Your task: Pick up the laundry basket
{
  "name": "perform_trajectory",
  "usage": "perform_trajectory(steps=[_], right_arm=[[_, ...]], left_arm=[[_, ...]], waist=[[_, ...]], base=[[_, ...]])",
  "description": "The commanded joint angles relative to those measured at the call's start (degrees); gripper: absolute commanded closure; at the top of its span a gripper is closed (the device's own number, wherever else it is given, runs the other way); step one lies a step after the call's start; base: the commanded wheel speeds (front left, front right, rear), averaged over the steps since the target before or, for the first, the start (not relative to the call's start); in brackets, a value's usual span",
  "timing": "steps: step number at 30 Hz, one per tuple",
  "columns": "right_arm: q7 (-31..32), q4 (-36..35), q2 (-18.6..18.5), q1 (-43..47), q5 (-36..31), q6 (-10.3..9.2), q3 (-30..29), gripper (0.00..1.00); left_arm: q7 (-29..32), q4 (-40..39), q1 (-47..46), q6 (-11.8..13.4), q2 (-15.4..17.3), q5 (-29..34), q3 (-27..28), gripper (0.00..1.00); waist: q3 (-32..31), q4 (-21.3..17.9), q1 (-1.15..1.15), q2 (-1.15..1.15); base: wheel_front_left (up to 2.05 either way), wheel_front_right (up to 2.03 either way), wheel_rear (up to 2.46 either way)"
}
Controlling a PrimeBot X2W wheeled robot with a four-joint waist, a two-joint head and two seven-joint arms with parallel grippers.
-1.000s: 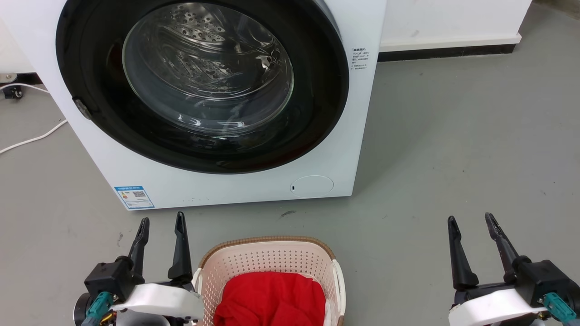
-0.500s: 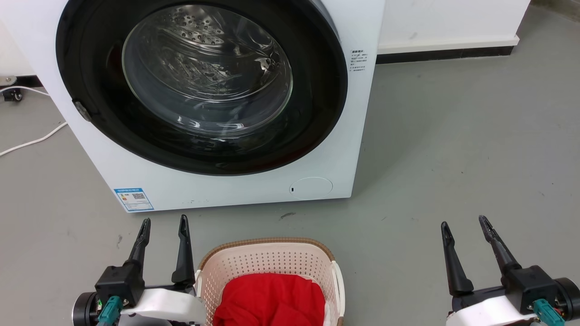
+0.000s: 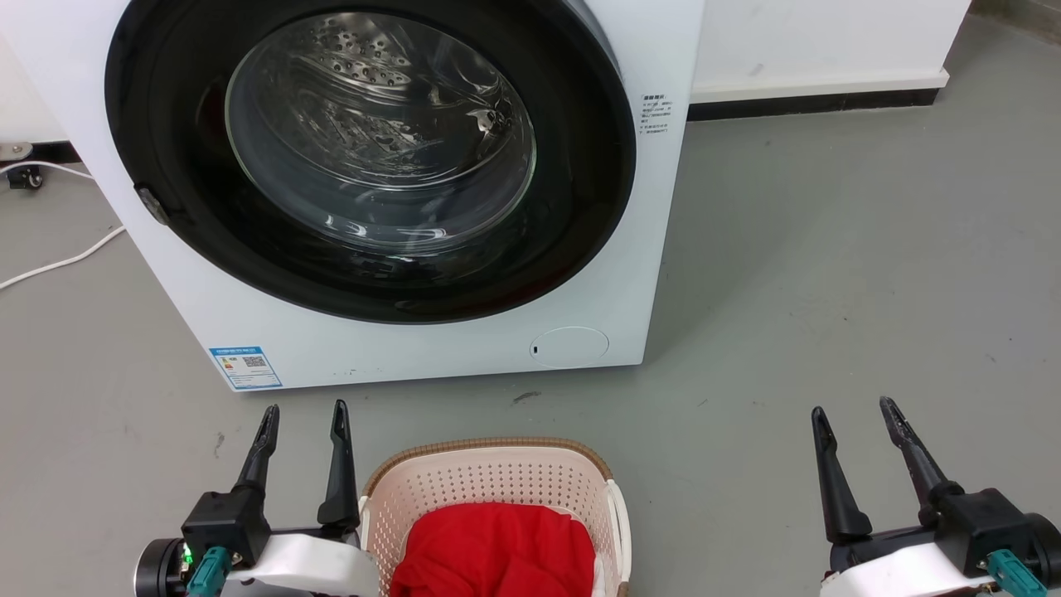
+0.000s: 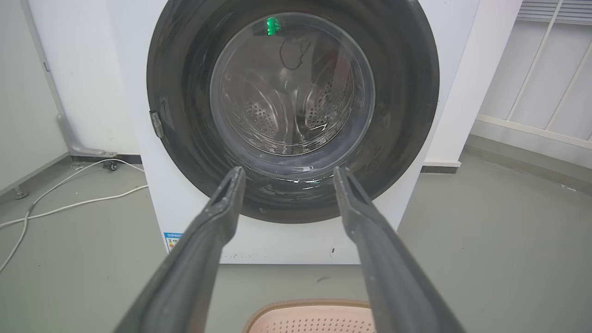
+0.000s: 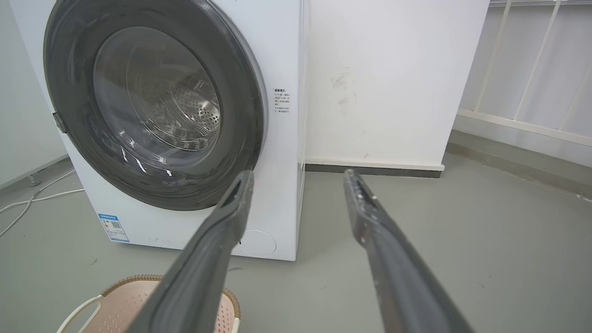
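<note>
The left fingers [image 3: 340, 464] are spread, with nothing between them. They point away from the robot toward the washing machine [image 3: 414, 348] and stand just beside the left side of the laundry basket [image 3: 497, 481]; whether they touch it I cannot tell. The right fingers [image 3: 833, 481] are spread just as wide and hold nothing, over bare floor [image 3: 829, 274] well apart from the basket's right side.

The basket sits on the floor between the two arms, nearer the left one and just in front of the machine's closed door. A red cloth [image 3: 497, 551] is heaped inside it.

Judging by this, the task is at the approach step and no grasp has been made. The next move calls for both arms to drop and swing inward so that each pair of fingers closes around a white side handle [image 3: 620, 522]. The right arm has the longer way to go. An even lift matters, or the basket may tip and spill the cloth.

The head view gives both arms, the cloth and the basket's far half, while its near half is cut off by the bottom edge. The left wrist view catches just the basket's far rim below the fingers and a green glint on the door glass. The right wrist view shows the basket's left handle low on its left, and a white railing far right.
</note>
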Motion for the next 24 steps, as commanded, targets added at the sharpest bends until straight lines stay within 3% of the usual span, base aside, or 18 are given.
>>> perform_trajectory(steps=[1,24], right_arm=[[-0.1,0.2,-0.2,0.7,0.7,-0.03,-0.1,0.0],[-0.1,0.2,-0.2,0.5,1.4,-0.02,0.6,0.0]], left_arm=[[-0.2,0.1,0.6,0.2,0.2,-0.2,0.0,0.0],[-0.2,0.3,0.5,0.1,0.2,0.0,0.3,0.0]], waist=[[0.0,0.0,0.0,0.0],[0.3,-0.2,0.0,0.0]], base=[[0.0,0.0,0.0],[0.0,0.0,0.0]])
